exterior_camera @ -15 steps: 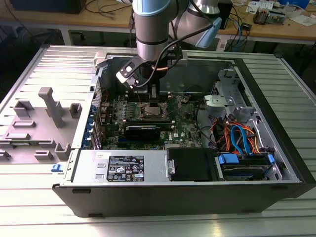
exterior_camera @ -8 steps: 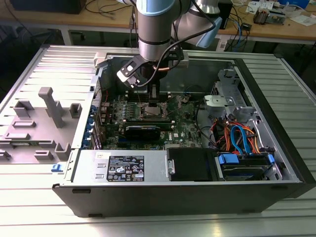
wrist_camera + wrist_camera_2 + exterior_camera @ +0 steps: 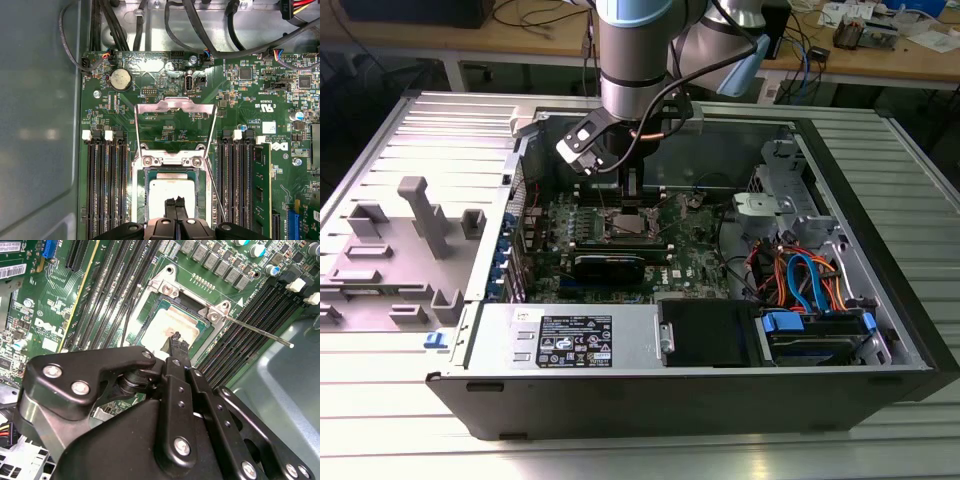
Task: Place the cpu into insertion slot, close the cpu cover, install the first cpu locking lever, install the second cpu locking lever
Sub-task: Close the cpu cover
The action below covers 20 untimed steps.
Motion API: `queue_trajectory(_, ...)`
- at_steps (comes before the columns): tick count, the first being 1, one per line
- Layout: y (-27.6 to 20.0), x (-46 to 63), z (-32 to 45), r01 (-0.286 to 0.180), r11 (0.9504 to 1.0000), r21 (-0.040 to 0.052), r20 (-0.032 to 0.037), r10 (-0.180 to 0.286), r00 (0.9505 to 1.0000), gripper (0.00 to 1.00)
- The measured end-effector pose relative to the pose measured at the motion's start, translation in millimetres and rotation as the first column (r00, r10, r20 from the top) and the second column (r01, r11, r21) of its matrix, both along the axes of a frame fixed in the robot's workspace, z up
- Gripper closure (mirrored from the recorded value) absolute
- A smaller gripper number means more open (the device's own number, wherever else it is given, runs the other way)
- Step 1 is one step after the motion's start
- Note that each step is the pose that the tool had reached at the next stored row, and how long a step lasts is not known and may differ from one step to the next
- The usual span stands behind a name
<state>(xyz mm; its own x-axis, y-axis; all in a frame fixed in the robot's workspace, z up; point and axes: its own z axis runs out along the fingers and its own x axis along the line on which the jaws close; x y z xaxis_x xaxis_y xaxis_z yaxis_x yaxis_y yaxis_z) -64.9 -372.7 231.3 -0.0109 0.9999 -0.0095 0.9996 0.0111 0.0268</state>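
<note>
An open computer case (image 3: 620,400) lies on its side on a ribbed metal table (image 3: 410,420), and I am looking down into it. A grey and blue robot arm (image 3: 635,60) drops in from 12 o'clock in the exterior view and reaches the middle of the green motherboard (image 3: 695,255). Grey plastic fixtures (image 3: 425,215) stand on the table at 9 o'clock from the case. Orange and blue cables (image 3: 800,275) bunch inside the case at about 4 o'clock.

In both wrist views the cpu (image 3: 167,189) (image 3: 165,325), a small square with a dull silvery top, lies flat inside the insertion slot (image 3: 180,305). The black fingers (image 3: 170,204) (image 3: 178,346) are drawn together with only a thin slit between the tips. They grip nothing. The tips sit over the cpu's top near one edge; I cannot tell whether they press on it or hover just above.

The cpu cover (image 3: 175,103), a thin metal frame with a big window, is swung open away from the slot on its hinge, and green board shows through the window. A thin locking lever (image 3: 260,333) juts out free from one corner of the slot, across the long black memory slots (image 3: 105,185) that flank the slot on both sides. A round coin battery (image 3: 120,79) sits on the board beyond the raised cover.
</note>
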Motion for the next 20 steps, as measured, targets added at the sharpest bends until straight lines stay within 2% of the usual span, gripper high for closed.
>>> queue_trajectory(20,0.0,2.3,1.6,0.000,1.0000,0.0000,0.0000,0.000,1.0000,0.89)
